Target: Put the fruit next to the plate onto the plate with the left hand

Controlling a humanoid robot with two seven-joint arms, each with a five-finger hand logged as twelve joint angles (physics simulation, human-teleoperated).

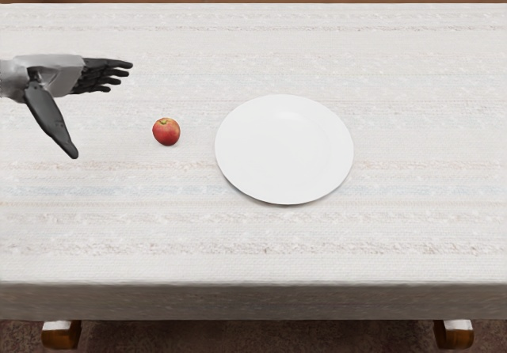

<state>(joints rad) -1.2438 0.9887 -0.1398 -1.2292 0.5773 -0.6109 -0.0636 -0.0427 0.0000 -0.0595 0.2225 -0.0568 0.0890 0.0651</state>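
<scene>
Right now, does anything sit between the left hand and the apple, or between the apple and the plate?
Nothing visible does. Only tablecloth lies between the open left hand and the apple, and between the apple and the plate.

We see a pale cloth-covered surface point(396, 44); white plate point(283, 149) lies near centre, red apple point(166, 131) just left of it, not touching.

head view | looks down at a slant on the surface point(396, 44) | whole top visible (front legs too) | medium distance
</scene>
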